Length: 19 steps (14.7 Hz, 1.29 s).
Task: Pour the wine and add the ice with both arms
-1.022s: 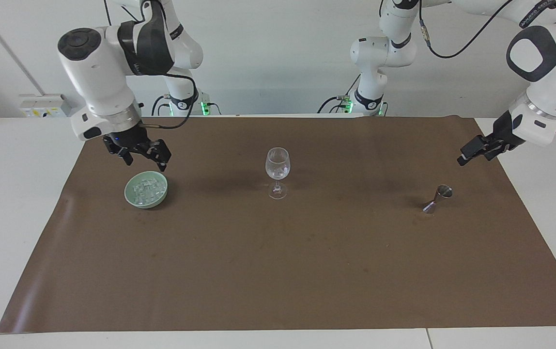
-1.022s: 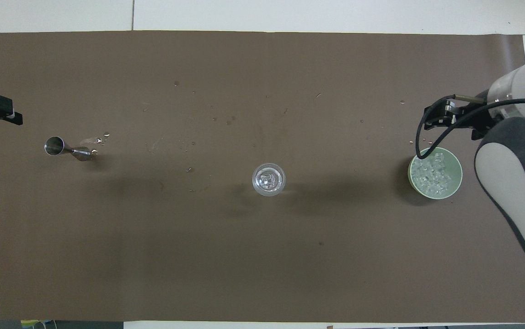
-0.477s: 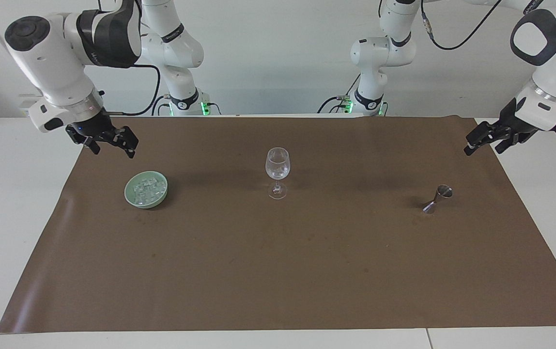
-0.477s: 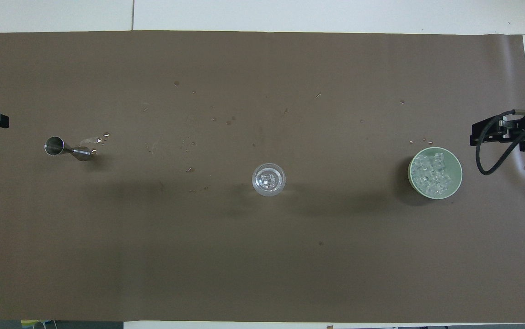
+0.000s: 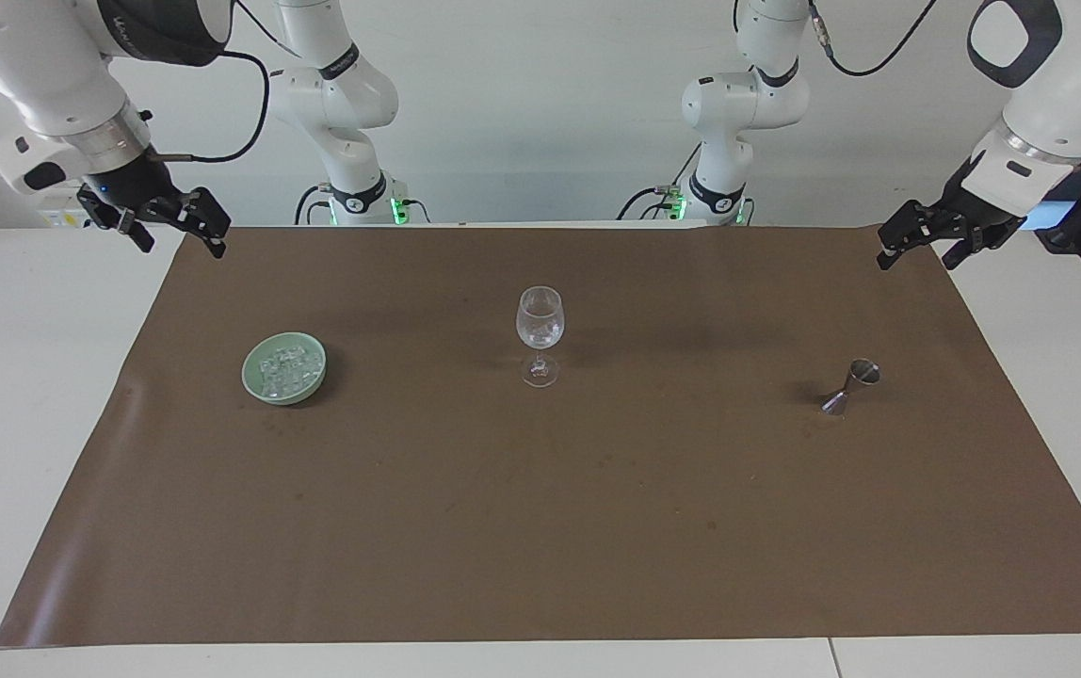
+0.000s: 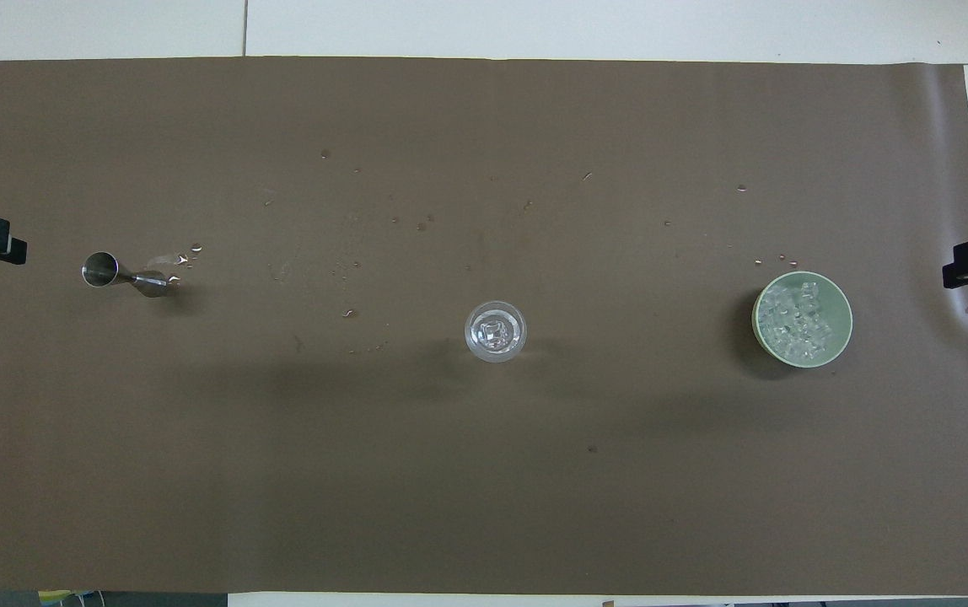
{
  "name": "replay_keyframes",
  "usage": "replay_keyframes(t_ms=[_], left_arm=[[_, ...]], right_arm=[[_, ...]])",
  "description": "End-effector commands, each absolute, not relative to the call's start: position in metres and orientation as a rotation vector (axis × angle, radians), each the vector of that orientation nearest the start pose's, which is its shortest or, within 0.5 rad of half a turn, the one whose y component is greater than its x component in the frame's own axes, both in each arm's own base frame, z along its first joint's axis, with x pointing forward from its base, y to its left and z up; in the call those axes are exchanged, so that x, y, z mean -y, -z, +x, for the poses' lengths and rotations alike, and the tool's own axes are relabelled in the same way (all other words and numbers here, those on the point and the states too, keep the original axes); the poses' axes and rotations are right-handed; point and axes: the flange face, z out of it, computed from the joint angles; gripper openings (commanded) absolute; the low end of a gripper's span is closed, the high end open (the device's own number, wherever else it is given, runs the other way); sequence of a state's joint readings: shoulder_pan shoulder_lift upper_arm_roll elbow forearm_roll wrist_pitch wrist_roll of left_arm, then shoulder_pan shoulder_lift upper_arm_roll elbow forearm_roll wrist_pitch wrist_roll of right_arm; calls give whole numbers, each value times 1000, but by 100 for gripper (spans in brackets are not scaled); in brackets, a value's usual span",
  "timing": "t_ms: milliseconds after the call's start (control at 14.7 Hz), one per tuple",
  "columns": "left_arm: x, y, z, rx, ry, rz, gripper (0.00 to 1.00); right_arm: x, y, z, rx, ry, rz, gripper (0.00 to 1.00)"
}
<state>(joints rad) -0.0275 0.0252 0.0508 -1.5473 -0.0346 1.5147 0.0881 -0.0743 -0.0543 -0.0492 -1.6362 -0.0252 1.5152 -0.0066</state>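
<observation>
Two grippers raised, both empty, jaws apart.
I see left gripper [image 5: 917, 247] and right gripper [image 5: 169, 223] well apart from the wine glass [image 5: 540, 335] holding ice [image 6: 494, 330]; no legible writing.

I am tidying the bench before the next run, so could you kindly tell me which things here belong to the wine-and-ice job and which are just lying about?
Belonging to the job:
- wine glass, mid-mat, ice in it
- green bowl of ice
- metal jigger, upright
- left gripper and right gripper, both open, empty

Just lying about:
- brown mat
- droplets beside the jigger
</observation>
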Motion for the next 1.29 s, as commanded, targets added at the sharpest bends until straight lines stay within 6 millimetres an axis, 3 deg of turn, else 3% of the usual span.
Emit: replay_keyframes(t_ms=[0,272,545,681,1226], left_arm=[[-7,-616,545,-135,-101,-3143,100],[-7,-613,543,-138,-84,-3143,100],[-8,-610,540,-171,-74,-3142,100],[-1,-610,540,-200,-72,-3137,100],[3,-610,542,-207,-70,-3136,100]], right_arm=[[77,-620,522,-186,-149,-3140,100],[83,-622,518,-198,-130,-3136,100],[71,-620,518,-164,-134,-3138,100],[67,-629,526,-153,-37,-3157,100],[67,-628,520,-169,-45,-3144,100]])
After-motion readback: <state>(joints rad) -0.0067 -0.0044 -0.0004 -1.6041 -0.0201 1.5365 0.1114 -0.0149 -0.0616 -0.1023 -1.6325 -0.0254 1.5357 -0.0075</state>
